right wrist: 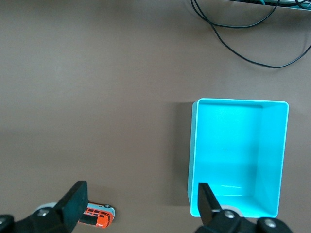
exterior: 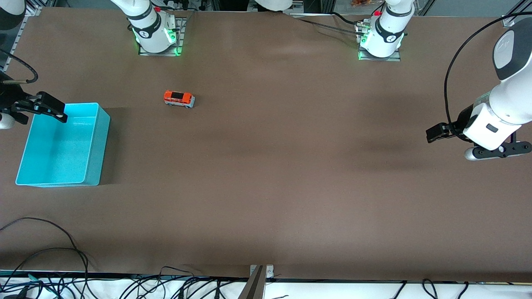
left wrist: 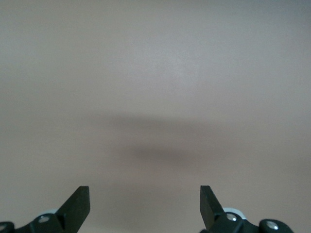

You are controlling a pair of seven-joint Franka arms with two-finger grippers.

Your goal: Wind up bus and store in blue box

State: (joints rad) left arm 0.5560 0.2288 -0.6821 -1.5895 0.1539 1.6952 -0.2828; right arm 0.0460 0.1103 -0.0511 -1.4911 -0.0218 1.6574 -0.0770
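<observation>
The bus (exterior: 178, 99), a small toy with an orange roof and pale lower sides, stands on the brown table near the right arm's base. The right wrist view catches the bus (right wrist: 99, 216) beside one finger. The blue box (exterior: 98, 145), an empty turquoise bin, sits at the right arm's end of the table, and its rim (right wrist: 238, 101) shows in the right wrist view. My right gripper (exterior: 41, 110) (right wrist: 141, 199) hangs open and empty over the box's corner farthest from the front camera. My left gripper (exterior: 432, 135) (left wrist: 145, 199) waits open and empty over bare table at the left arm's end.
The two arm bases (exterior: 156, 35) (exterior: 380, 39) stand along the table edge farthest from the front camera. Loose black cables (exterior: 45, 249) (right wrist: 243, 46) lie along the nearest edge. A metal bracket (exterior: 259, 276) sits at the middle of that edge.
</observation>
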